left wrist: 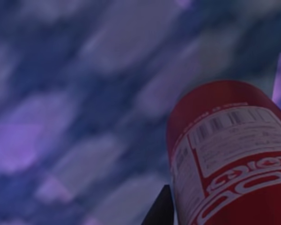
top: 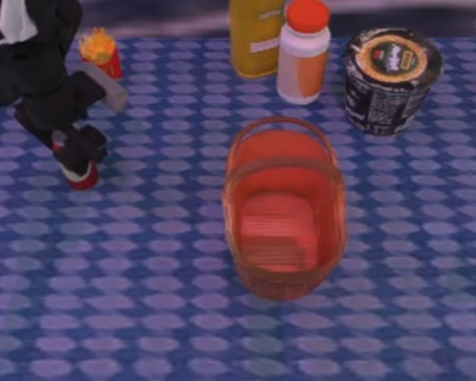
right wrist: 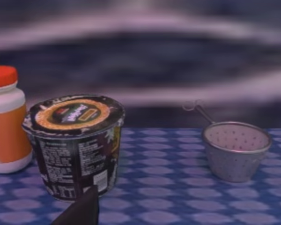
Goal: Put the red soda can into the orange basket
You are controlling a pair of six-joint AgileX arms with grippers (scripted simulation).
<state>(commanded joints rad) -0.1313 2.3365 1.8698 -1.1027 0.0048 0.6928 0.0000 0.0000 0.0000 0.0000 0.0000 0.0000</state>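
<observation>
The red soda can (top: 84, 179) stands at the table's left, only its lower end showing below my left gripper (top: 78, 155), which is shut on it from above. In the left wrist view the can (left wrist: 225, 140) shows at the lower right of the frame with its white label, and one dark finger (left wrist: 161, 211) lies against its side. The orange basket (top: 333, 198) sits in the middle of the table, well to the right of the can, with its arched handle (top: 282, 127) across the far end and nothing inside. My right gripper (right wrist: 145, 218) is outside the top view, open, showing one finger (right wrist: 86, 208).
A red fries box (top: 101, 51) stands just behind the left arm. Along the back stand a yellow bottle (top: 255, 36), a white bottle with an orange cap (top: 303, 55) and a black cup-noodle tub (top: 391, 75). A metal strainer (right wrist: 236, 150) sits to the tub's right.
</observation>
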